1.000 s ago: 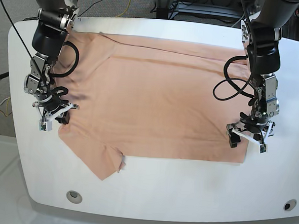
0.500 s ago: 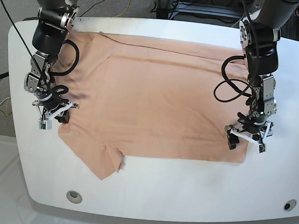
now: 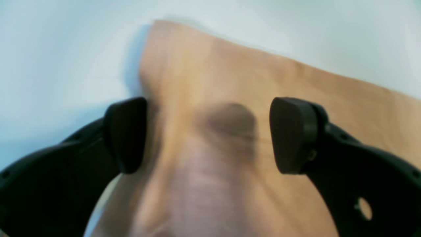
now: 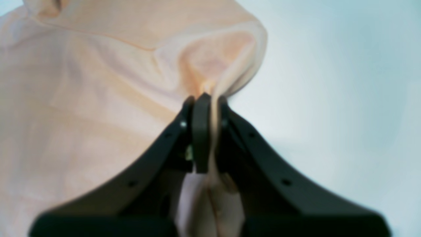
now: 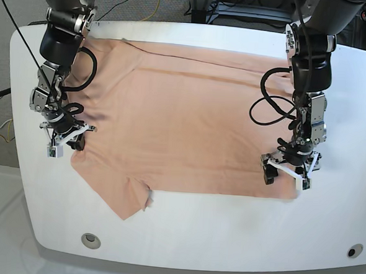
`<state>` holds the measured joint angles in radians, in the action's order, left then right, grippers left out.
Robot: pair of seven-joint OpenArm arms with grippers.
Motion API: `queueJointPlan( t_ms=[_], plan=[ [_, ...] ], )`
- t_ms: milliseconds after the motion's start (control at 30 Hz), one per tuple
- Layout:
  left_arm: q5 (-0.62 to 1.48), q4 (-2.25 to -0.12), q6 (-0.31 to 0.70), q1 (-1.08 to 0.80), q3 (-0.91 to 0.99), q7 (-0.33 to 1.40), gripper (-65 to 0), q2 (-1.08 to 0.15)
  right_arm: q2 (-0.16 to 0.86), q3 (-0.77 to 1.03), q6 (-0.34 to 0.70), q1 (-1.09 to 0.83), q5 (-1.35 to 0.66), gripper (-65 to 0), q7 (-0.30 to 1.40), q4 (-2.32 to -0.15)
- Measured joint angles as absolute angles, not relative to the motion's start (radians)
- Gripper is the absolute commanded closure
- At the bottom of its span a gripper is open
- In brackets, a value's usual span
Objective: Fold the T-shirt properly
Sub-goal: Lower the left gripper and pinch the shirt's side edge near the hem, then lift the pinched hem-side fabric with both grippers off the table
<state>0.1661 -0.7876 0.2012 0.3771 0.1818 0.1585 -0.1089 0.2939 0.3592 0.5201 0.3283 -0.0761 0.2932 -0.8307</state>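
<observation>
The peach T-shirt (image 5: 184, 112) lies spread flat across the white table (image 5: 226, 239), with one sleeve (image 5: 126, 199) pointing toward the near edge. On the right of the base view, my left gripper (image 5: 285, 179) hangs open over the shirt's near right corner. In the left wrist view its two pads (image 3: 126, 135) straddle a raised ridge of cloth (image 3: 204, 158) without closing on it. My right gripper (image 5: 64, 143) is at the shirt's left edge. In the right wrist view it (image 4: 205, 98) is shut on a pinched fold of the T-shirt (image 4: 98, 98).
Two round holes (image 5: 90, 238) (image 5: 354, 251) sit near the table's front edge. Bare white tabletop runs in front of the hem and to the right of the shirt. Cables (image 5: 148, 1) lie on the floor beyond the far edge.
My left gripper has slid leftward along the near hem, staying open, and its arm leans further in. The right gripper has stayed almost still, shut on the cloth.
</observation>
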Motion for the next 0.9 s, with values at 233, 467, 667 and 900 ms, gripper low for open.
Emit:
queueJointPlan(
  t_ms=[233, 467, 667, 900],
  plan=[
    [0.166, -0.831, 0.203, 0.357, 0.139, 0.187, -38.0, -0.106, 0.294, 0.359, 0.521, 0.328, -0.076, -0.6, 0.293, -0.831],
    [0.173, -0.868, 0.205, 0.324, 0.144, 0.194, -2.9, -0.109, 0.294, 0.359, 0.520, 0.328, -0.076, -0.6, 0.293, -0.831],
    [0.171, -0.886, 0.205, 0.324, 0.141, 0.237, -4.2, -0.116, 0.294, 0.359, 0.521, 0.328, -0.076, -0.6, 0.293, -0.831],
    [0.170, -0.915, 0.206, 0.316, 0.141, 0.265, -3.9, -0.136, 0.294, 0.359, 0.520, 0.328, -0.076, -0.6, 0.293, -0.831]
  ],
)
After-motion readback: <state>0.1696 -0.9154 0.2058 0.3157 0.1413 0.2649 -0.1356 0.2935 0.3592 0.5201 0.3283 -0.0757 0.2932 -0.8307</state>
